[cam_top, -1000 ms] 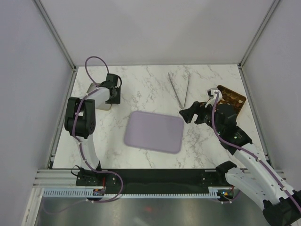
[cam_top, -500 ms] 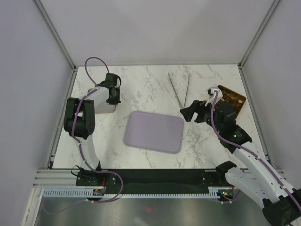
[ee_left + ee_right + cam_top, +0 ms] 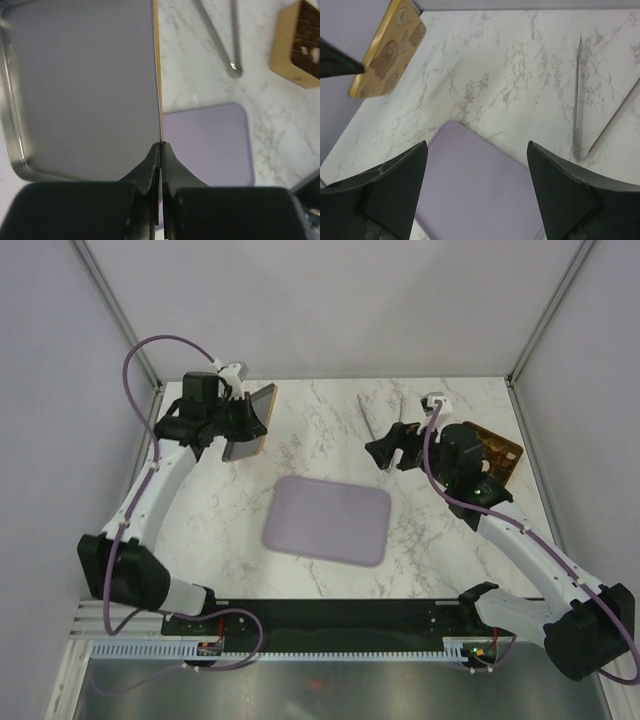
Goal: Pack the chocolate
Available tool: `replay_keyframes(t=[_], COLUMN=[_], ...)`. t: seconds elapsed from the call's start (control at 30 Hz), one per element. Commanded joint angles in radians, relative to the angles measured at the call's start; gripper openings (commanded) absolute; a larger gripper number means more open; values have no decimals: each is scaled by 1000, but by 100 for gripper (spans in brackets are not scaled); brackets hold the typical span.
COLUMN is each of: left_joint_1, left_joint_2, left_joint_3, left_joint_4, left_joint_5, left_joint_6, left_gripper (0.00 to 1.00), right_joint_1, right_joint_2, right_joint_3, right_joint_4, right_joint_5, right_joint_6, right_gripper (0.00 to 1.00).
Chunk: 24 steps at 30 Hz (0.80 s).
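Observation:
Small dark and pale chocolate (image 3: 309, 47) pieces show inside the gold compartmented box (image 3: 497, 448) at the right edge, too small to count. My left gripper (image 3: 238, 423) is shut on the rim of the gold lid (image 3: 256, 421), holding it on edge above the far left of the table. In the left wrist view the lid's silvery inside (image 3: 80, 90) fills the left half, and the left gripper (image 3: 161, 145) pinches its rim. My right gripper (image 3: 386, 451) hangs open and empty just left of the box; in its own view the right gripper (image 3: 477, 150) is over the lilac tray (image 3: 475, 190).
The lilac tray (image 3: 327, 520) lies bare in the middle of the marble table. Metal tongs (image 3: 384, 426) lie at the back centre, just under the right gripper. Frame posts and grey walls enclose the table on three sides.
My left gripper shut on the gold lid and lifted it off the table at the left. The right arm swung back and left, toward the tongs.

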Motion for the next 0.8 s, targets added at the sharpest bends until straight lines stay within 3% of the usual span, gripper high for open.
replay_keyframes(t=[0.0,0.1,0.27,0.47,0.77], left_joint_1=[-4,-9,-12,-20,-24], left_joint_2=[-123,-215,-316,-388,-422], left_joint_3=[-72,-135,-222,-289,-336], left_joint_4=[-45,-48,-56,-73,-82], left_joint_5=[276,385,491,523,538], left_joint_6=[-52,-64,-80,-80,-65], left_gripper=[2,2,2,2,2], right_joint_1=[4,4,30,224,477], right_joint_2=[92,164,214,189,209], right_joint_3=[72,138,230,241,272], right_joint_4=[129,130,118,-44,-54], right_joint_5=[6,15,-114,-161,-60], right_joint_6=[-199,-355,-528,-1110,-1476], right_gripper=[89,91,87,93,92])
